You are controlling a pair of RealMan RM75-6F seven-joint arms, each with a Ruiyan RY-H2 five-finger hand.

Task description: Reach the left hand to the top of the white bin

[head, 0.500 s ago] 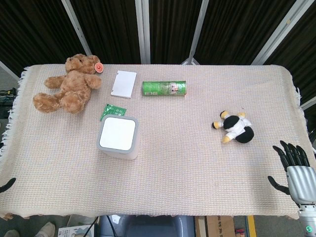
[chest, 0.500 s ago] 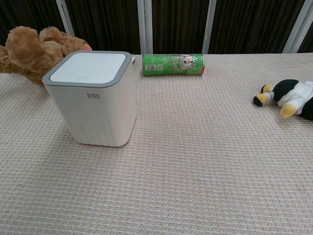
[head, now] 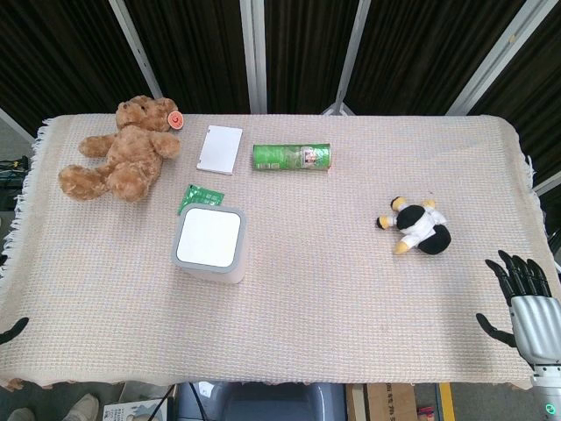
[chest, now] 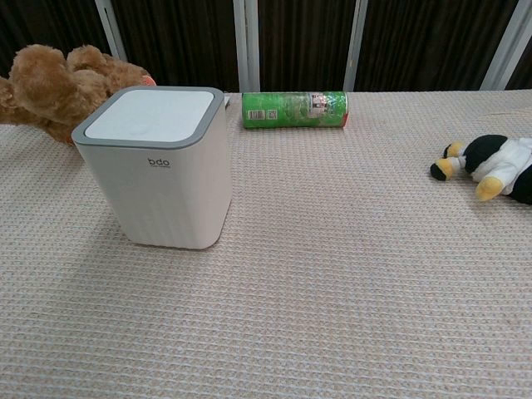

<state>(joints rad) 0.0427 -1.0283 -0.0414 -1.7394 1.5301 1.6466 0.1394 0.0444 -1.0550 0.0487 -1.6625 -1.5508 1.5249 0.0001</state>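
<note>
Left hand (head: 12,330): only a dark fingertip shows at the table's near left edge; whether released or clenched cannot be told. Bin (head: 209,245): ahead and to the right of that hand, well apart from it, upright on the cloth (head: 316,289). Judged a light, rigid plastic shell with a smooth flat lid (chest: 151,115) inside a grey rim; likely slippery and easily nudged, so contact belongs flat on the lid's centre, from above. Beyond the bin: green packet (head: 195,196), bear (head: 123,162), white card (head: 219,149), green can (head: 293,157). Right hand (head: 524,303): far right, fingers spread, holding nothing; penguin toy (head: 415,225) ahead of it.
</note>
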